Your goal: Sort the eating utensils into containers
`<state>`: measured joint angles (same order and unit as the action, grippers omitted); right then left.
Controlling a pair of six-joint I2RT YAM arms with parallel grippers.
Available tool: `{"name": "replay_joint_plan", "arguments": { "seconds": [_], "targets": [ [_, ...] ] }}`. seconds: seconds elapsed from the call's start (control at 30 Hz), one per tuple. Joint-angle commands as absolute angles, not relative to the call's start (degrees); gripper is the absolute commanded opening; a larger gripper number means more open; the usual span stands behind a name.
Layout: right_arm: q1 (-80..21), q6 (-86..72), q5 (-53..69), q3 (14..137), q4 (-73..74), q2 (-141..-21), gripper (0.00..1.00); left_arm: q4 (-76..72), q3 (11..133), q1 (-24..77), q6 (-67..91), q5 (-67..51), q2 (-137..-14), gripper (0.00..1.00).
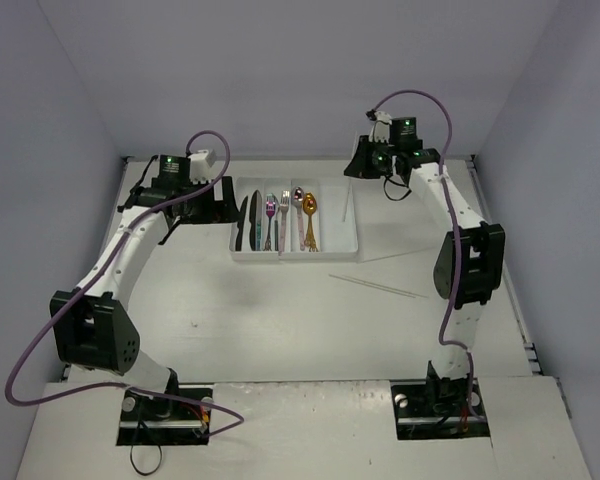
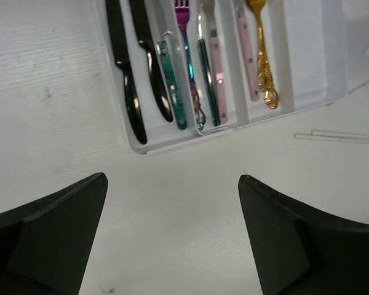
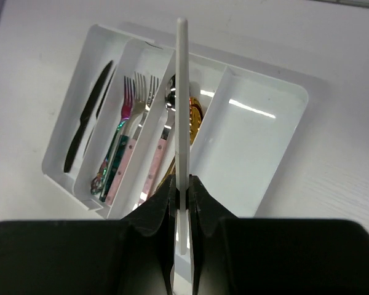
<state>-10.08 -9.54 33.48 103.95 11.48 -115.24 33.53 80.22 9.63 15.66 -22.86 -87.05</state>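
Observation:
The white cutlery tray point(image 1: 345, 243) lies at the back middle of the table. It holds black knives point(image 1: 245, 222), a teal-handled knife, forks point(image 1: 277, 215), a pink-handled spoon and a gold spoon point(image 1: 310, 218); its right compartment point(image 3: 252, 147) is bare. My right gripper point(image 3: 181, 184) is shut on a pale chopstick point(image 3: 182, 92) and holds it above the tray, near the spoon compartment's right wall. In the top view this gripper point(image 1: 363, 165) is at the tray's far right corner. My left gripper point(image 2: 172, 181) is open and empty over the table, just in front of the tray's near-left end point(image 2: 172, 142).
Three thin pale chopsticks point(image 1: 380, 287) lie on the table in front of and right of the tray; they also show in the left wrist view point(image 2: 344, 135). Grey walls close in the table on the left, back and right.

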Motion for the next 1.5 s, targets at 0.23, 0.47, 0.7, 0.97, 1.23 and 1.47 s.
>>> {"name": "replay_joint_plan", "arguments": {
  "seconds": [0.23,0.47,0.7,0.97,1.23,1.47],
  "targets": [
    [-13.9,-5.9,26.4,107.4,11.4,-121.8,0.00,36.4,80.4,8.1,13.8,-13.6,-84.3,0.86],
    [-13.9,-8.9,28.1,105.0,11.3,-124.0,0.00,36.5,80.0,6.9,13.6,-13.4,-84.1,0.87],
    [-13.8,-11.3,28.9,103.1,11.3,-124.0,0.08,36.4,80.3,6.3,13.9,-13.7,-85.3,0.87],
    [-12.6,-12.3,28.9,100.4,11.4,-120.2,0.39,36.4,81.9,5.9,13.7,-14.5,-87.5,0.87],
    [-4.1,8.8,39.7,106.4,20.3,-114.3,0.54,36.3,84.5,5.6,9.2,-19.3,-88.4,0.86],
    [-4.6,69.5,16.2,103.2,50.7,-108.4,0.43,36.3,83.0,4.6,-1.5,-38.6,-87.1,0.87]
  ]
}}
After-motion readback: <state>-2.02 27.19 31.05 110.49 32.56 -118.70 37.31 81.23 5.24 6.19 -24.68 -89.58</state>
